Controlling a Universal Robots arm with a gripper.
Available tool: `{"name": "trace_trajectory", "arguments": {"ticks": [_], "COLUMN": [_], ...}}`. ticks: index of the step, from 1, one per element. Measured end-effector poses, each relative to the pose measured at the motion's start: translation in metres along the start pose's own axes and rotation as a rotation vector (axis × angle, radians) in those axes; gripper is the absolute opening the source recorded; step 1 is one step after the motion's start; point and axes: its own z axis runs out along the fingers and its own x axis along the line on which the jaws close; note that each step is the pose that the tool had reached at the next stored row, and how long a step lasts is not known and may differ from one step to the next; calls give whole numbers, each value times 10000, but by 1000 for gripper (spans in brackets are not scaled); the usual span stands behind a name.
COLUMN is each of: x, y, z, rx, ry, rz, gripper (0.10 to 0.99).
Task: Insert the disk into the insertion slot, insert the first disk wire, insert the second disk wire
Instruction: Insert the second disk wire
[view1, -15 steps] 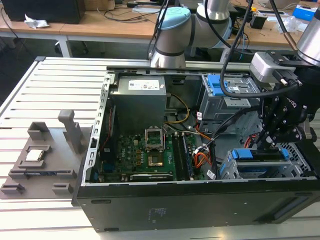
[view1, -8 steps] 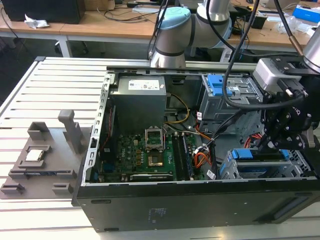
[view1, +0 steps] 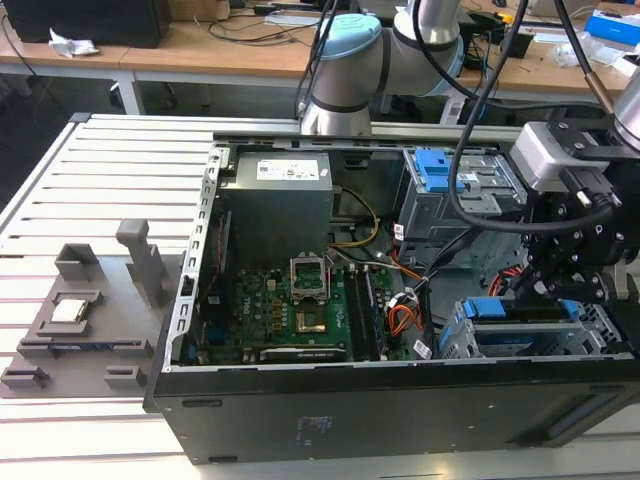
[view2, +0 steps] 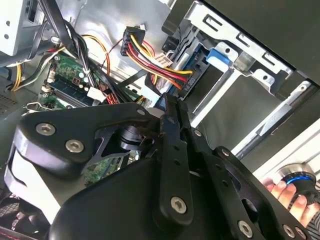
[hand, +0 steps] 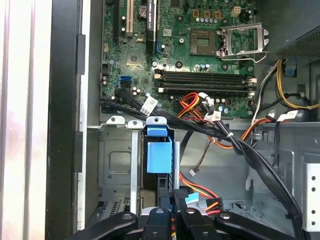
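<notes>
The disk (view1: 512, 309), in its bright blue frame, lies inside the insertion slot (view1: 600, 322), the low grey cage at the exterior view's right. The blue frame (hand: 159, 152) also shows in the first wrist view, and the cage (view2: 250, 47) in the second wrist view. My gripper (view1: 528, 288) hangs away from the disk's end that faces the board. Its fingers (view2: 172, 130) stand close together, shut on a black connector (hand: 179, 194) at the disk's edge. Red, orange and yellow wires (view2: 160, 65) run from that connector. My gripper (hand: 175, 214) hides the joint between connector and disk.
The open case holds a motherboard (view1: 290, 310), a grey power supply (view1: 275, 200) and a taller bay with a blue latch (view1: 440, 170). Black cable bundles (hand: 240, 145) cross beside the cage. A hand (view2: 292, 197) rests on a knob. Grey fixtures (view1: 90, 310) stand on the slatted table.
</notes>
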Motion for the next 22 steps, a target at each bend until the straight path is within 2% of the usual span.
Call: {"name": "trace_trajectory", "arguments": {"ticks": [9,16,20,22], "x": [10,18,16,16], "y": [-37,-42,-41,-41], "z": [8,32,4,3], "rx": [-11,-10,-11,-9], "ry": [5,-53,-55,-99], "rz": [-196,-205,-224,-227], "gripper": [145,145,145,145]}}
